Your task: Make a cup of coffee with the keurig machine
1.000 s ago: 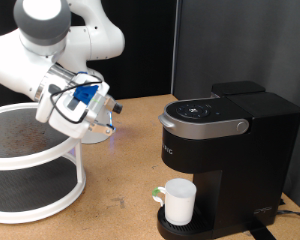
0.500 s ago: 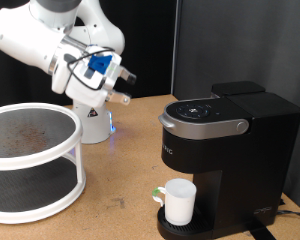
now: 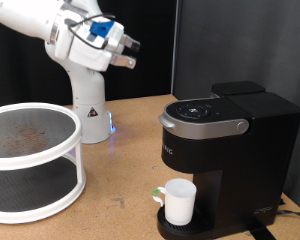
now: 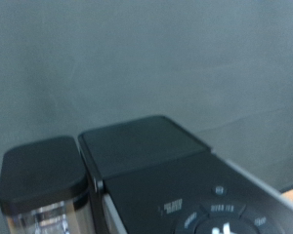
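A: Where's the cup (image 3: 179,201)?
B: Under the spout of the keurig (image 3: 222,150), on the drip tray, upright, handle toward the exterior view's left. Placed to catch the brew, I'd judge.

A: Lid?
B: Down. Silver handle band flat along the front edge, buttons visible on top.

A: Gripper (image 3: 127,53)?
B: High up near the exterior view's top left, well apart from the keurig and above it. Fingers point toward the machine. Nothing between them. Too small to tell how wide the gap is.

A: Wrist view?
B: Looks down over the keurig's top: lid, button panel, water tank. Fingers not in that picture. Reads like a raised approach pose aimed at the machine top.

A: Other stuff?
B: White two-tier shelf (image 3: 30,170) at the exterior view's left, on the table (image 3: 125,180).
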You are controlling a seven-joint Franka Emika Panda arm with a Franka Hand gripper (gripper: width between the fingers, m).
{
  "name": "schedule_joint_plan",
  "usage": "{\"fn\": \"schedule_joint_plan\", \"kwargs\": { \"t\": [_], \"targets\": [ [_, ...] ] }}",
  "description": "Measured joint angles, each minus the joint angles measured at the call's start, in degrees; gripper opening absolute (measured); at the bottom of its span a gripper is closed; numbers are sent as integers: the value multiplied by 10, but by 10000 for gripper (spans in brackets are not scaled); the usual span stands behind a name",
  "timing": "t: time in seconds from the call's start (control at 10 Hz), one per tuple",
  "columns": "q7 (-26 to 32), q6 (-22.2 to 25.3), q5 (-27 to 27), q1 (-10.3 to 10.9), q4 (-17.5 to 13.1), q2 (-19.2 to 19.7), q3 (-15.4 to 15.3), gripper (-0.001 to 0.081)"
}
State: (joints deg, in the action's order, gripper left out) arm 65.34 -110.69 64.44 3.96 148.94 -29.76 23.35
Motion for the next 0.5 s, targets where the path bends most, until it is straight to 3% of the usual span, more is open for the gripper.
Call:
{"fn": "schedule_joint_plan", "kwargs": {
  "t": [0.2, 0.5],
  "targets": [
    [-38, 4, 1, 0, -1, -31, 0, 807],
    [-33, -8, 28, 9, -9, -30, -7, 807]
  ]
}}
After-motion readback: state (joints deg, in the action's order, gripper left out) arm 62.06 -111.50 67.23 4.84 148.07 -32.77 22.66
